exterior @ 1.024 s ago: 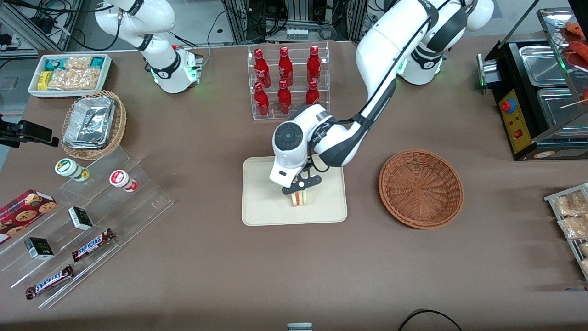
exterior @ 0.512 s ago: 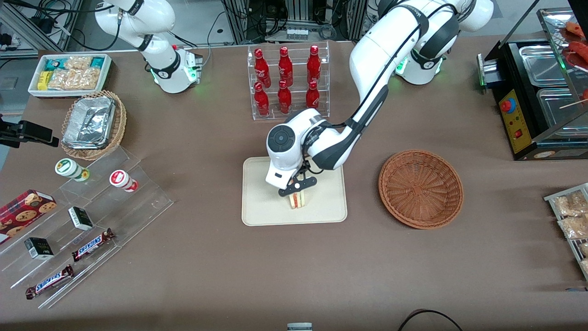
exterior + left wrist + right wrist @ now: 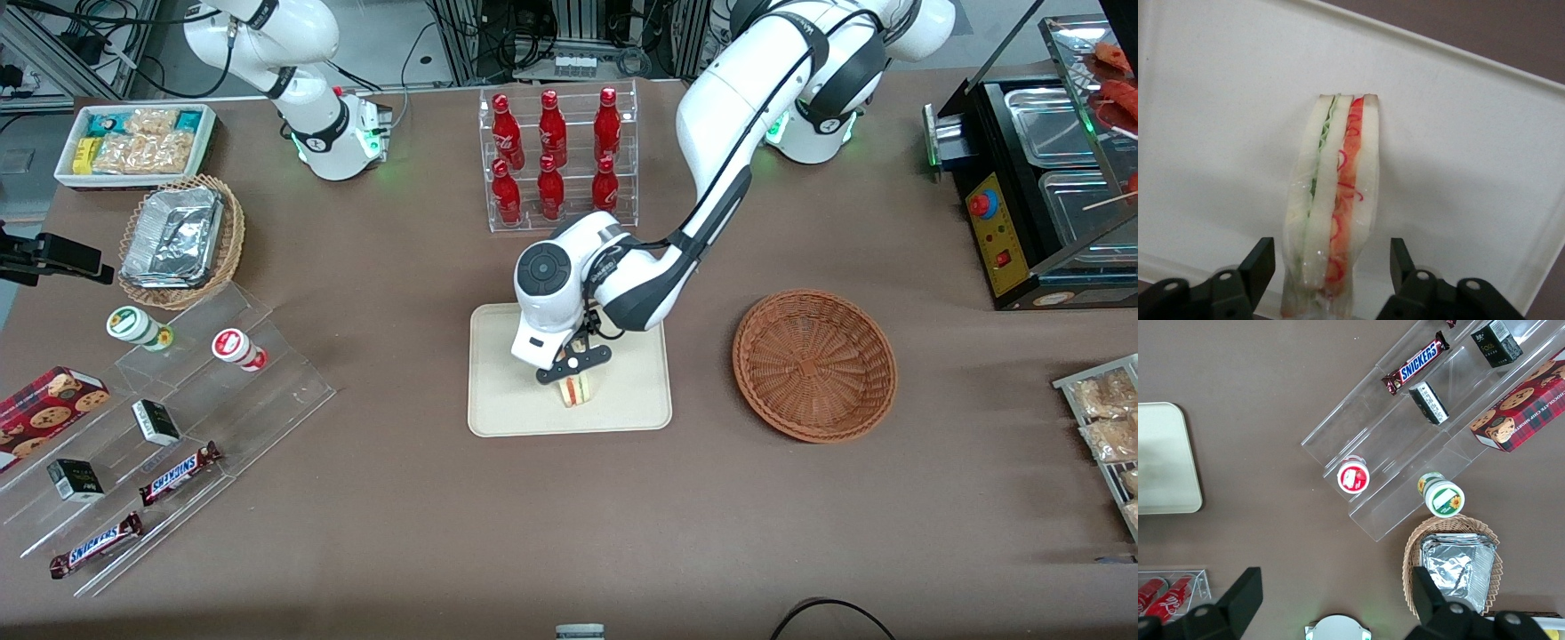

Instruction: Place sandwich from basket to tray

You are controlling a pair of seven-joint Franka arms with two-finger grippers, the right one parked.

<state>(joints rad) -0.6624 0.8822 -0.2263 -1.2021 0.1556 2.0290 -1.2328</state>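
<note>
The sandwich point(image 3: 576, 391) stands on its edge on the cream tray point(image 3: 507, 400), around the middle. In the left wrist view the sandwich point(image 3: 1335, 213) shows pale bread with green and red filling, resting on the tray point(image 3: 1218, 133). My left gripper point(image 3: 573, 364) hangs just above it. The gripper point(image 3: 1331, 255) is open, with one black finger point(image 3: 1260, 257) on each side of the wedge and a gap between each finger and the bread. The reddish-brown basket point(image 3: 813, 364) lies empty beside the tray, toward the working arm's end.
A clear rack of red bottles point(image 3: 556, 160) stands farther from the camera than the tray. Toward the parked arm's end are a wicker basket with foil containers point(image 3: 182, 240), acrylic steps with snacks point(image 3: 160, 427) and a white snack bin point(image 3: 133, 142). A black appliance point(image 3: 1040, 196) sits at the working arm's end.
The wrist has shifted slightly toward the parked arm's end and lowered a little. More of the sandwich shows below the fingers. The sandwich stays on the tray.
</note>
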